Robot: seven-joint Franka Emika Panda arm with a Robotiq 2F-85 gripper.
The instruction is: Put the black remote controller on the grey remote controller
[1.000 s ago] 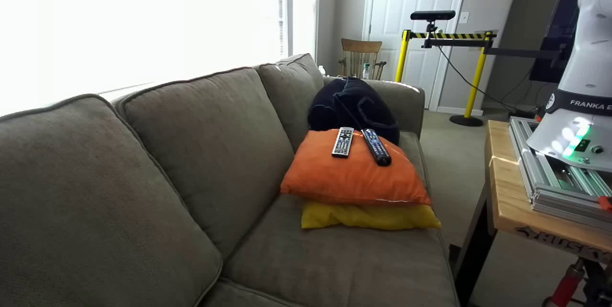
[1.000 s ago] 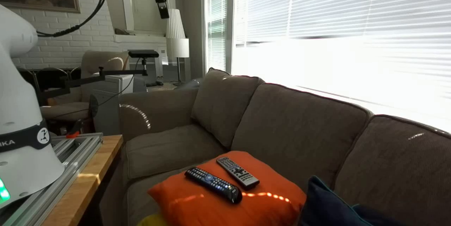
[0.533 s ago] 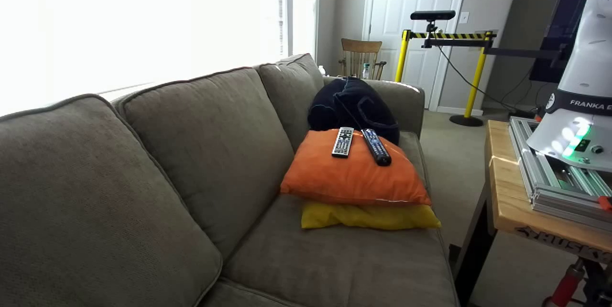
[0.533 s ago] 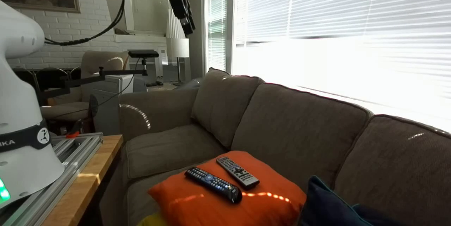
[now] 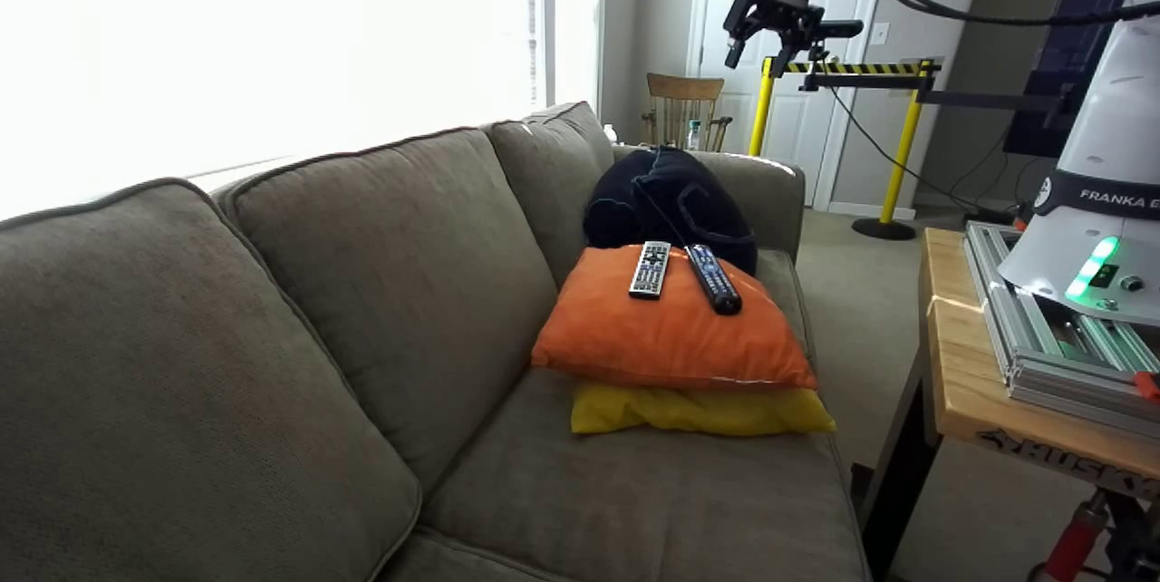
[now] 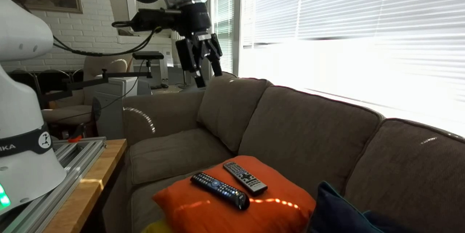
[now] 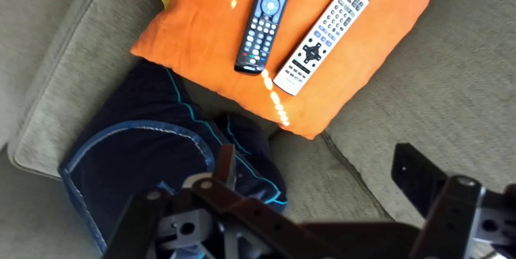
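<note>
The black remote controller (image 5: 713, 280) lies face up on the orange pillow, also seen in an exterior view (image 6: 220, 190) and the wrist view (image 7: 264, 25). The grey remote controller (image 5: 651, 270) lies beside it, apart, face up on the same pillow; it also shows in an exterior view (image 6: 245, 177) and the wrist view (image 7: 322, 37). My gripper (image 6: 209, 77) is open and empty, high above the sofa and away from both remotes; it also shows in an exterior view (image 5: 758, 63). In the wrist view its spread fingers (image 7: 314, 164) have the sofa seat and dark cloth behind them.
The orange pillow (image 5: 634, 337) rests on a yellow pillow (image 5: 702, 410) on the grey-brown sofa (image 5: 381, 265). A dark blue cloth bundle (image 5: 671, 192) lies right against the pillow. A wooden table (image 5: 961, 355) bears the arm's base. The sofa's backrest (image 6: 308, 127) stands behind.
My gripper has come down into view from above in both exterior views, tilting to point downward with its fingers apart. The remotes and pillows have not moved.
</note>
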